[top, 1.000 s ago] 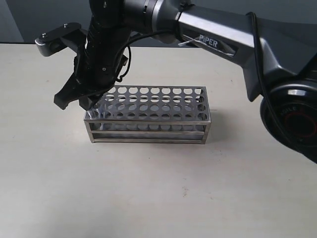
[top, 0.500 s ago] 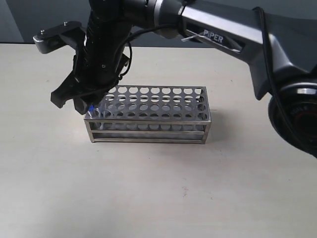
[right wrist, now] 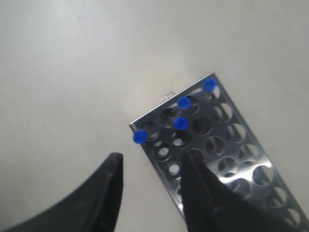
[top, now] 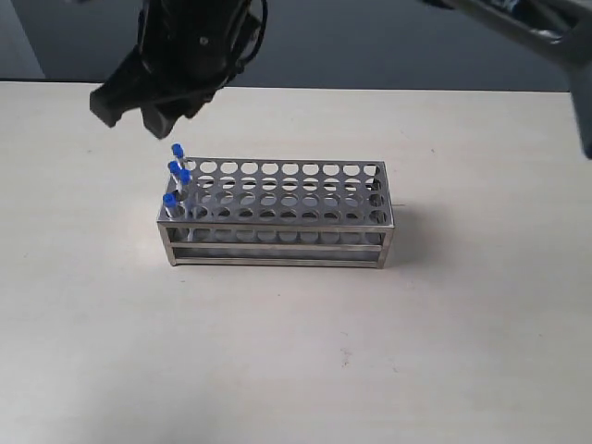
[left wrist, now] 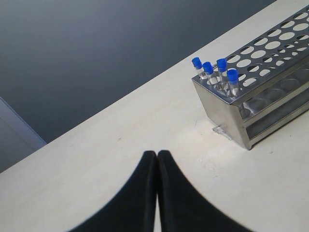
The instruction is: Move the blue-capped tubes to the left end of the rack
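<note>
The right gripper (top: 137, 117) hung above the left end of the rack (top: 277, 244), tilted downward, its two black fingers spread apart and holding nothing. Four blue-capped tubes (top: 183, 175) stood upright, clustered in the rack's leftmost holes. The left gripper (left wrist: 157, 155) was over the table (top: 296, 361) beyond that end, its fingers pressed together.

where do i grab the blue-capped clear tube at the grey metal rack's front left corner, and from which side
Take the front corner tube by its blue cap and short neck above the grey metal rack, probably from straight above: it stands upright, body sunk in the rack, three other tubes close behind.
</note>
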### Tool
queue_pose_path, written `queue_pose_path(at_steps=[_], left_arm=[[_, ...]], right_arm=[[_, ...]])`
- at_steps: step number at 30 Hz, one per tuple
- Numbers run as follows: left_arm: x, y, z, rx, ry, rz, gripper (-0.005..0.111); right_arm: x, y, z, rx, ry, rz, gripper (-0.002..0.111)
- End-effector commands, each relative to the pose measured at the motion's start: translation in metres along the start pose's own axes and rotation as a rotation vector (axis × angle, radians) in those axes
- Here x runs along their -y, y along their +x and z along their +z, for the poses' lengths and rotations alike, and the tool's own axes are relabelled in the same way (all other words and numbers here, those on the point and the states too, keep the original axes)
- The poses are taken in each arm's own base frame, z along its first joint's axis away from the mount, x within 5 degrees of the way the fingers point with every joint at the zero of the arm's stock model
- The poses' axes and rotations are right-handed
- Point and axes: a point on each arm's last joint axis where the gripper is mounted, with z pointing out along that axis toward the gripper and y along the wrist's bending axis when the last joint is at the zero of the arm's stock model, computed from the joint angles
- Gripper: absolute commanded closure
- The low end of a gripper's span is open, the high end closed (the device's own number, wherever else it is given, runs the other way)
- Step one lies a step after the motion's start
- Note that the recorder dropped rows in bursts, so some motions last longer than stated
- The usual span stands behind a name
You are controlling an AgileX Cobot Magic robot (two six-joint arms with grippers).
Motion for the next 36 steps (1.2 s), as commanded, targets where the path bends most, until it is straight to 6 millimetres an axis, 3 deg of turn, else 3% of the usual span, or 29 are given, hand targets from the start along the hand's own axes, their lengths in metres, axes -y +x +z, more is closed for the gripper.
queue_pose_path(at_steps=[1, 5, 12, 17, 22, 26, 36], left_arm=[[0.000, -0.002, 0.000, 0.009, 0.004, -0.006, 0.106], [0.000, -0.002, 0.000, 0.009, 0.004, -0.006, 0.106], [0.000, -0.002, 0.000, 0.009, 0.004, -0.006, 0.106], [0.000, -0.002, 0.000, 0.009, 0.004, -0.006, 0.106], [0.000, -0.002, 0.000, 0.009, 0.004, -0.006, 0.106], [0.000, -0.002, 0.000, 0.009, 0.004, -0.006, 0.106], [0.000, -0.002, 0.000, 0.009, 0.003, -0.002, 0.106]], right_arm=[[0.000, -0.002, -0.058, 0.101, 0.081, 0.001, 0.074], [-0.005, 0.002, -0.110, 0.200, 0.107, -0.009, 0.106], [-0.014, 0.017, -0.182, 0.343, 0.139, -0.009, 0.108], [-0.013, 0.040, -0.200, 0.323, 0.202, -0.007, 0.108], [-0.013, 0.081, -0.207, 0.254, 0.261, 0.039, 0.108], [-0.019, 0.111, -0.224, 0.270, 0.256, 0.103, 0.108], [-0.032, 0.142, -0.278, 0.427, 0.219, 0.200, 0.108]])
